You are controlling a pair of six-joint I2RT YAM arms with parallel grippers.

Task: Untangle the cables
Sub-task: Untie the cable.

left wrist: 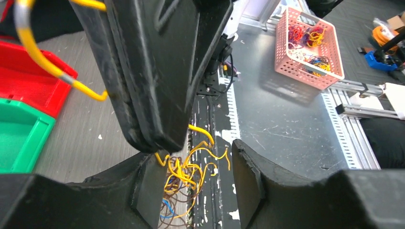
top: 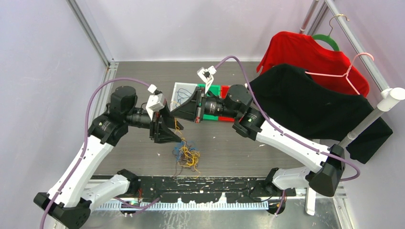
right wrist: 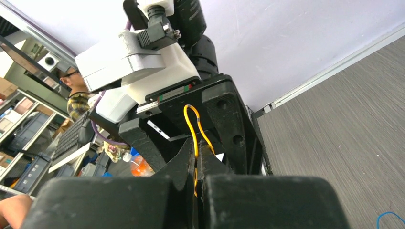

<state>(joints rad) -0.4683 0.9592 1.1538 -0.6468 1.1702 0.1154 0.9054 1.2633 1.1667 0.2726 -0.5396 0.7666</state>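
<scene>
Yellow cable (right wrist: 195, 152), clamped tight in our right claw (right wrist: 196, 164) above the tangle (top: 187, 155); left claw (left wrist: 193, 152) parted halfway, empty: we should lift slowly.

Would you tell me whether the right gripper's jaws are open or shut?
Shut: on the right gripper, the jaws pinch a yellow cable looping out above.

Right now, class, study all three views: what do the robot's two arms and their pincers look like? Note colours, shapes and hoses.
The left arm and right arm match: white link shells, black joints and bases, and a thick purple hose looping along each. The left pincer and right pincer are matte black with broad, wedge-shaped fingers.
</scene>
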